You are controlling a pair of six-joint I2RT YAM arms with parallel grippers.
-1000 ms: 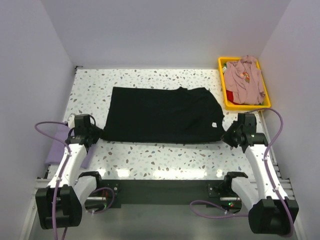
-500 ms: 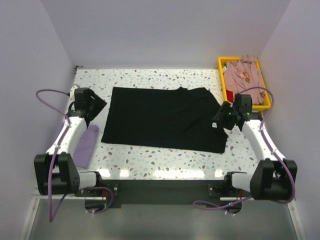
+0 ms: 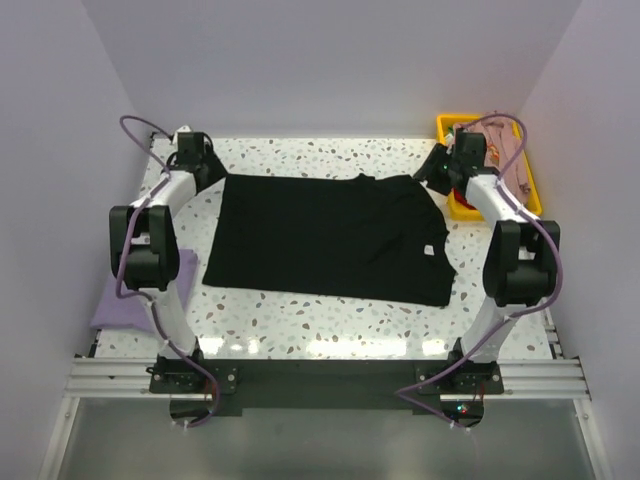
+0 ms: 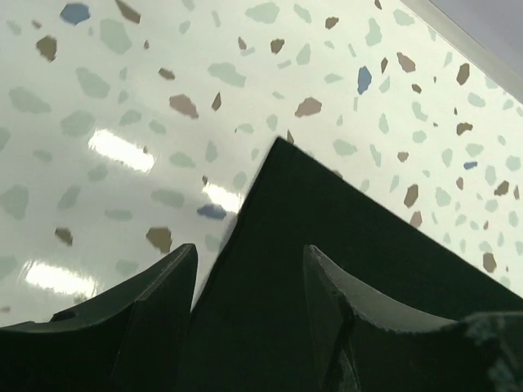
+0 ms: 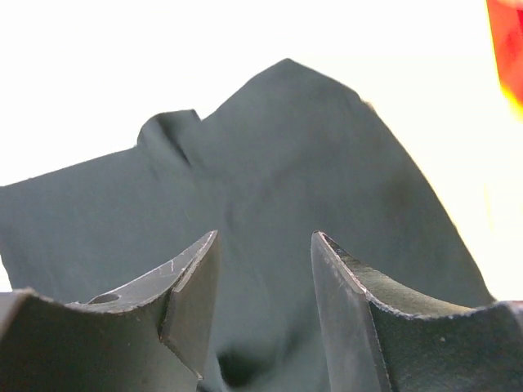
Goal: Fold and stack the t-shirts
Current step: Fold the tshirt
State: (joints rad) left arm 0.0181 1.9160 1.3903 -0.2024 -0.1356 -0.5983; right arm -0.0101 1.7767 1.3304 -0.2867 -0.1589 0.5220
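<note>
A plain black t-shirt lies spread flat on the speckled table, its small white label near the right edge. My left gripper is open at the shirt's far left corner. In the left wrist view that corner lies ahead of the open fingertips of the left gripper. My right gripper is open at the far right corner. In the right wrist view it hangs just over the black cloth. A folded lavender t-shirt lies at the left edge. A dusty-pink t-shirt lies crumpled in the bin.
The yellow plastic bin stands at the far right corner, just right of the right gripper; its edge shows in the right wrist view. Walls close in the table at the back and both sides. Purple cables loop above both arms.
Both arms have reached from the shirt's near corners to its far corners. The shirt's near right corner now lies further toward the front. Both grippers stay open.
</note>
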